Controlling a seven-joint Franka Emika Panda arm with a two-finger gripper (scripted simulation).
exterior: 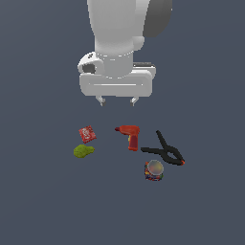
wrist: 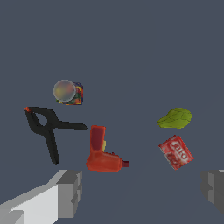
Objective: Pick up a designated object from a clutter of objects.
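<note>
Arm: the white Franka arm is hanging down from the top of the exterior view, its hand (exterior: 117, 101) sitting above the tabletop (exterior: 43, 206) and clear of every item.
Hand: the two fingers (exterior: 101, 100) are standing wide apart and are gripping nothing; in the wrist view the grey fingertips (wrist: 70, 192) are showing at opposite edges with bare tabletop between them.
Designated object: the olive-green lump (exterior: 83, 151) is lying flat on the tabletop towards the exterior view's left, forward of the hand and not under it; in the wrist view it is appearing as a leafy green blob (wrist: 175, 118).
Red packet: the flat red packet (exterior: 87, 134) is lying just beside the green lump, on the side nearer the arm, apart from it by a narrow gap.
Drill: the red power drill (exterior: 130, 135) is lying on its side near the middle of the group, between the packet and the clamp.
Clamp: the black spring clamp (exterior: 165, 151) is lying flat towards the exterior view's right, one orange tip showing at its far end; whether it is touching the drill cannot be told.
Can: the multicoloured can (exterior: 153, 170) is sitting just beside the clamp, on the side away from the arm, its pale end facing up.
</note>
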